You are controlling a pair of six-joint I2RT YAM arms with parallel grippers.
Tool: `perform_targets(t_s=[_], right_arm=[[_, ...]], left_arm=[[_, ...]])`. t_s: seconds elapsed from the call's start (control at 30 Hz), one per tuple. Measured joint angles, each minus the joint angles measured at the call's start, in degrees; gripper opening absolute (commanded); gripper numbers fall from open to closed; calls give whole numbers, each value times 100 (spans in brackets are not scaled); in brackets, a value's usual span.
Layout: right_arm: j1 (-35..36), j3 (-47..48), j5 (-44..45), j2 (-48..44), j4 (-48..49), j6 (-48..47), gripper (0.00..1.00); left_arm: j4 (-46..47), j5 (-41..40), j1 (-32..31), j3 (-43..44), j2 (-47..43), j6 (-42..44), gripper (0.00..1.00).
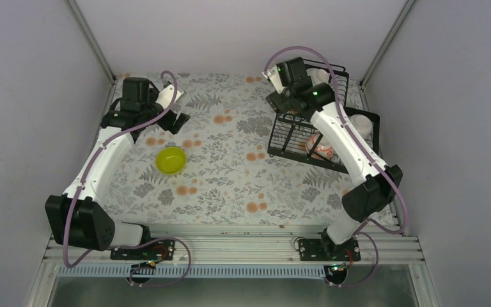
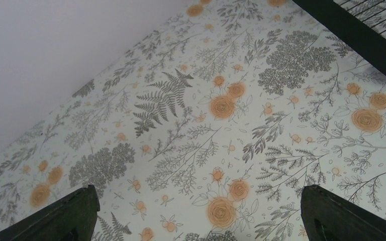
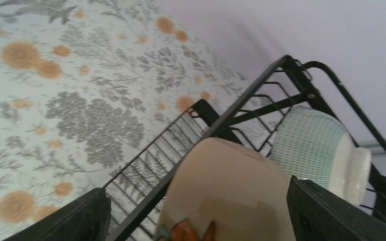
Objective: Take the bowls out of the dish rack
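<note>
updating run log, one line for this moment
left gripper open, empty | right gripper open, short of patterned bowl in dish rack | lime-yellow bowl on table

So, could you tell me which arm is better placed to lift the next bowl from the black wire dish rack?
Right: the right gripper hangs at the black wire dish rack, open jaws still short of a pale, orange-patterned round bowl. The left gripper stands open over floral tablecloth, away from it.
</note>
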Motion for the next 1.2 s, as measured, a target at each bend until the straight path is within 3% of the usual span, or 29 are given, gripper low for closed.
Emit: perform_targets(t_s=[0.13,0.57,0.83,1.2], right_arm=[[4,-114,804,46,354,2,86],[42,-540,1399,42,603,170,88],[37,-743,1591,-149,780,197,83],[-345,-1102,1864,-807,743,120,84]], left_arm=[[0,-44,0,-96,0,2,100],[-2,-46,0,-101,15,2,100],[-7,-52,-2,-85,87,0,100],[-39,-63,-2,-50,125,-7,100]])
